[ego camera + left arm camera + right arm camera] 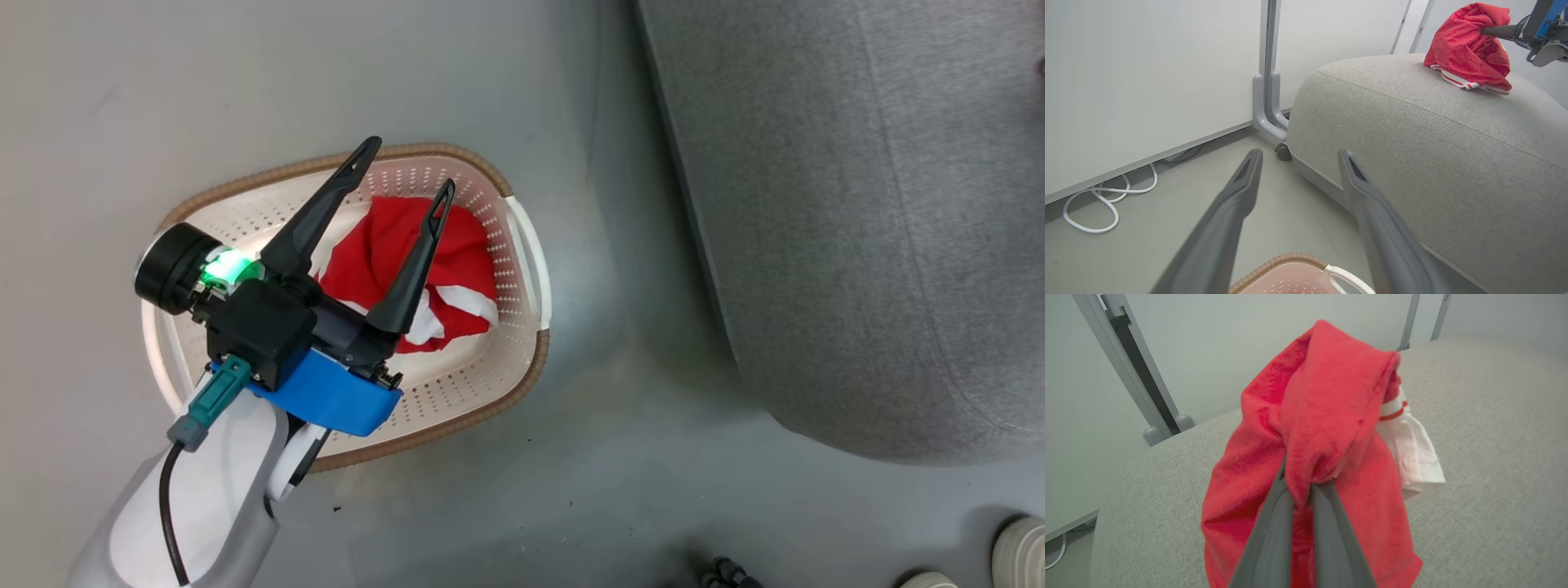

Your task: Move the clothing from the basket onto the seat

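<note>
- Head view: the left gripper point(408, 165) hangs over the laundry basket point(522, 245) at 9 o'clock, its fingers spread wide, empty and pointing toward 1 o'clock. A red garment point(465, 245) with white stripes lies crumpled inside the basket. The grey sofa point(857, 204) runs from 1 to 4 o'clock, apart from the basket.
- Left wrist view: the left gripper point(1300, 154) is released, with the basket's rim point(1286, 259) at 6 o'clock. At 1 o'clock a second red garment point(1466, 45) rests on the sofa point(1412, 134), pinched by the right gripper point(1485, 30). A white cable point(1106, 204) lies on the floor at 8 o'clock.
- Right wrist view: the right gripper point(1306, 490) is clenched on the second red garment point(1327, 408), which droops onto the sofa point(1494, 457).
</note>
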### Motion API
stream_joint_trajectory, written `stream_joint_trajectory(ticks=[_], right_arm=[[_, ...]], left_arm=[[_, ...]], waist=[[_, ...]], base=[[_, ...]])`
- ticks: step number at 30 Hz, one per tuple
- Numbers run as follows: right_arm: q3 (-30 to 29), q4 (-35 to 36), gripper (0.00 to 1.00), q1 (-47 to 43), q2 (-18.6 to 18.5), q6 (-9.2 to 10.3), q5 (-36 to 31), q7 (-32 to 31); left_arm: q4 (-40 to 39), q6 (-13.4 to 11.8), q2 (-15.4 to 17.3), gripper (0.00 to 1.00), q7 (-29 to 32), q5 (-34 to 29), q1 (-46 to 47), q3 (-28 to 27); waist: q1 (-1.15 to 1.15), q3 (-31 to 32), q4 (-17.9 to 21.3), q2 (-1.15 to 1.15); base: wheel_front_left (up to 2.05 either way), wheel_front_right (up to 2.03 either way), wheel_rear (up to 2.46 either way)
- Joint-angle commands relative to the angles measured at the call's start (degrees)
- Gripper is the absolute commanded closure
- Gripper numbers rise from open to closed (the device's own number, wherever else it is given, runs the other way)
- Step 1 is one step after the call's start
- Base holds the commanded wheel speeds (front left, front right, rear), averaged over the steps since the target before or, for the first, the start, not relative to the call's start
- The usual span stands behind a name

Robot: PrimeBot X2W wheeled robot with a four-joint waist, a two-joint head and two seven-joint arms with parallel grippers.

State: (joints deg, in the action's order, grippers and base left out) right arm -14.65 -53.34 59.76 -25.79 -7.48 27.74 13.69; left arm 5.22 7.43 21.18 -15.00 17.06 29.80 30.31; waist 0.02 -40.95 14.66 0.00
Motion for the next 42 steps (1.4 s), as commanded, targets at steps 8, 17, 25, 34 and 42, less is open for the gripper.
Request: stream_joint_trajectory(ticks=[8,17,25,34,42], right_arm=[[-1.77,-2.34,0.0,-1.38,2.66,-0.03,-2.94,1.2],[-3.29,-2.22,0.0,-1.09,2.84,-0.03,-4.62,1.48],[-2.39,-1.65,0.0,-3.16,2.19,-0.03,-5.02,0.83],[1.55,2.04,0.0,-12.64,2.75,-0.03,-6.87,1.0],[5.05,11.39,0.0,-25.56,6.46,-0.02,-11.67,0.47]], left_arm=[[0.14,0.04,-0.91,0.0,-0.28,0.23,0.88,-0.58],[0.67,0.04,-0.97,0.0,-0.28,0.52,0.76,-0.77],[1.68,0.04,-2.78,0.0,-0.29,1.07,-0.66,-1.35],[4.93,0.04,-7.3,0.0,-0.29,3.03,-5.49,-3.79],[7.77,0.04,-11.29,0.0,-0.28,3.77,-13.3,-9.21]], waist=[[-0.02,-0.63,-1.0,0.0],[-0.02,0.67,-0.87,0.0],[-0.02,3.47,-1.1,0.0],[-0.02,14.46,-3.04,0.0],[-0.02,25.55,-5.65,0.0]], base=[[0.0,0.0,0.0],[0.0,0.0,0.0],[0.0,0.0,0.0],[0.0,0.0,0.0],[0.0,0.0,0.0]])
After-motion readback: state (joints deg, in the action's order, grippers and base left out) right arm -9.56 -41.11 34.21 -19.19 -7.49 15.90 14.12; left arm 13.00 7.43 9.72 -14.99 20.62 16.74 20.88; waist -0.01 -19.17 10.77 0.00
